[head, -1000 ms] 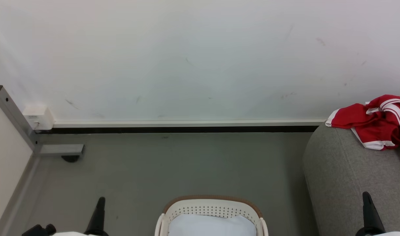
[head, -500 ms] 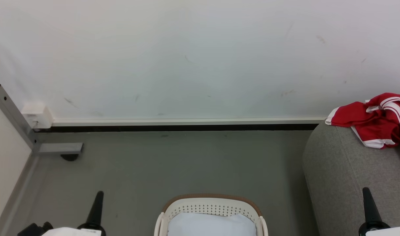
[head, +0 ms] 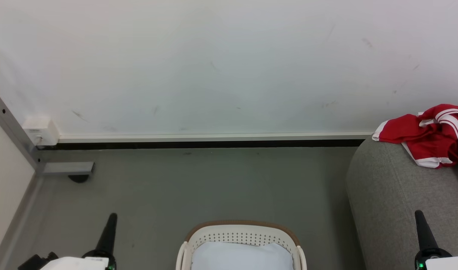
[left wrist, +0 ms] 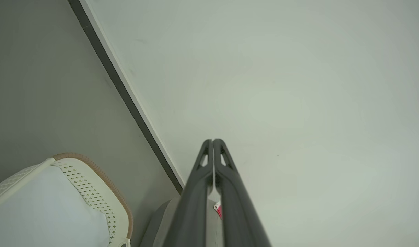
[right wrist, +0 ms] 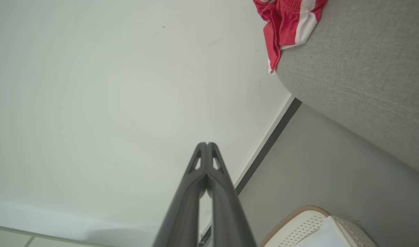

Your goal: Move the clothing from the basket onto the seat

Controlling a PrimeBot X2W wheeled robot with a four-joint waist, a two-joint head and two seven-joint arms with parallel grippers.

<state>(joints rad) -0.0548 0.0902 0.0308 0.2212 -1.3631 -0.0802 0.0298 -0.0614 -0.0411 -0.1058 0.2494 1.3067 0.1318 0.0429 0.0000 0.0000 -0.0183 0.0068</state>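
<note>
1. The red sports clothing [head: 425, 137] with white stripes and trim lies crumpled at the right edge of the head view. It rests on top of the large grey fabric-upholstered seat [head: 390, 202] with a rounded edge, and part of it runs out of frame.
2. The oval cream-white perforated plastic basket [head: 242, 222] with a brown rim stands at the bottom centre on the grey floor [head: 198, 183], cut off by the lower edge. A plain white cloth liner [head: 242, 257] covers the part of its inside that is in frame.
3. The left gripper [head: 113, 215] rises from the lower left over the floor, to the left of the basket and apart from it. Its two long dark fingers are pressed together, tips touching, with nothing between them.
4. The right gripper [head: 418, 212] rises from the lower right in front of the seat's grey fabric. Its fingers are likewise together and hold nothing.
5. A white wall [head: 213, 67] fills the upper half, with pale skirting [head: 213, 137] at its base. A grey metal frame [head: 15, 131] and a small white box [head: 40, 130] sit at the left.
</note>
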